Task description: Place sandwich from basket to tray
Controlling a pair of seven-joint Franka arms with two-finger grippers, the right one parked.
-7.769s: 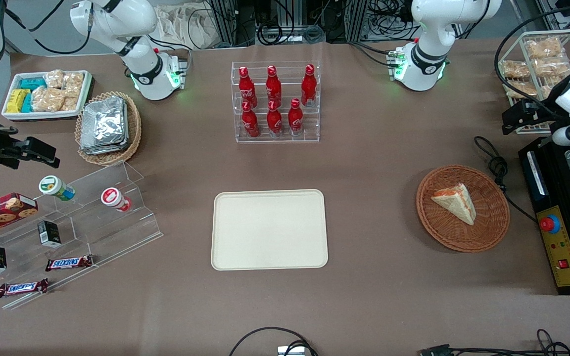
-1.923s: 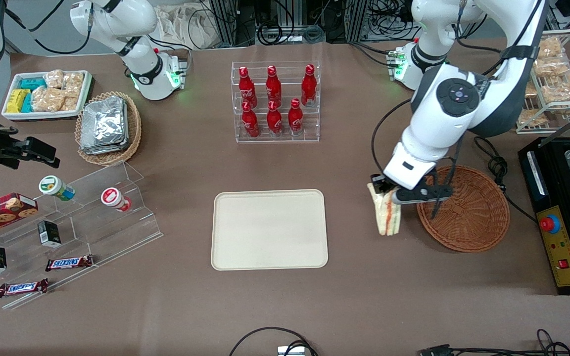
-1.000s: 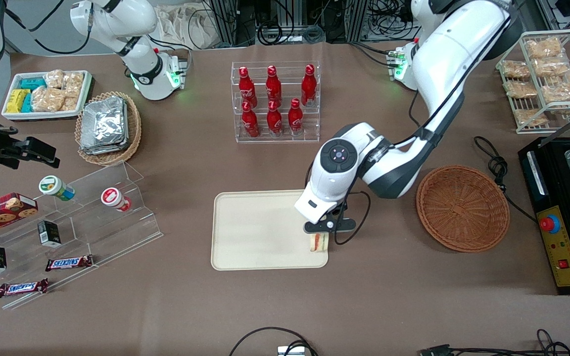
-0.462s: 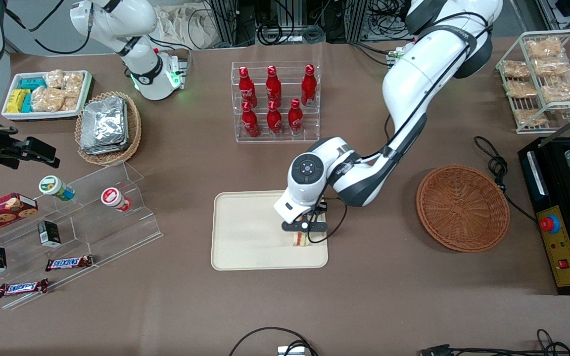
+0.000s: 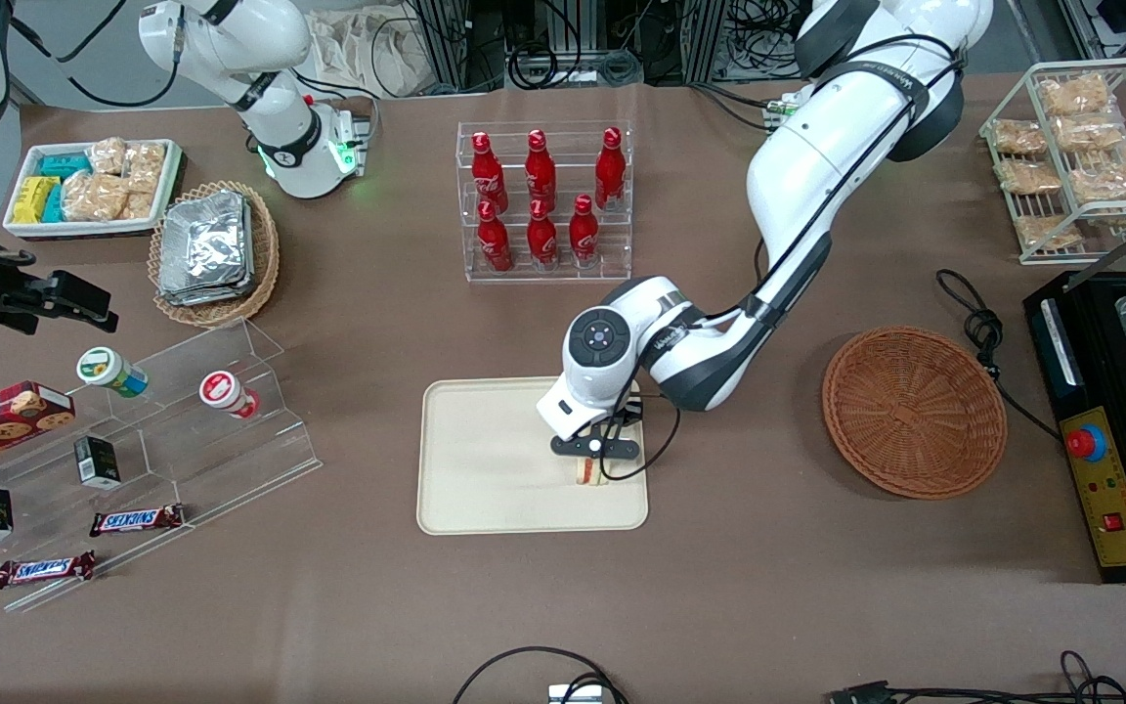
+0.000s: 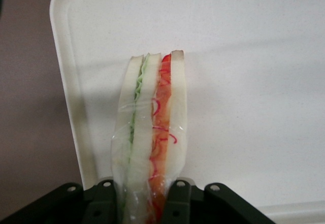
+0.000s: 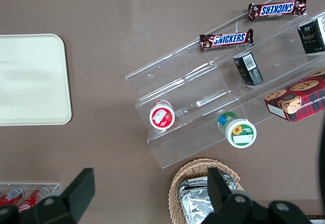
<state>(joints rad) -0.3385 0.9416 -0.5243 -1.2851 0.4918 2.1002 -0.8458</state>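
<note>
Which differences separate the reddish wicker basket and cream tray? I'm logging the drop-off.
The round reddish-brown woven wicker basket holds nothing; the flat cream rectangular tray lies under the wrapped triangular sandwich, which the tool grips. The basket is woven; the tray is smooth. Both rest on the brown table.

Occlusions, sandwich on tray

Gripper (image 6: 147,209) base cut by frame edge; arm wrist hides most of sandwich (image 5: 586,473) in front view; contact with tray (image 5: 485,489) unclear.

6 red bottles (image 5: 541,200), 2 Snickers bars (image 5: 136,520)
</note>
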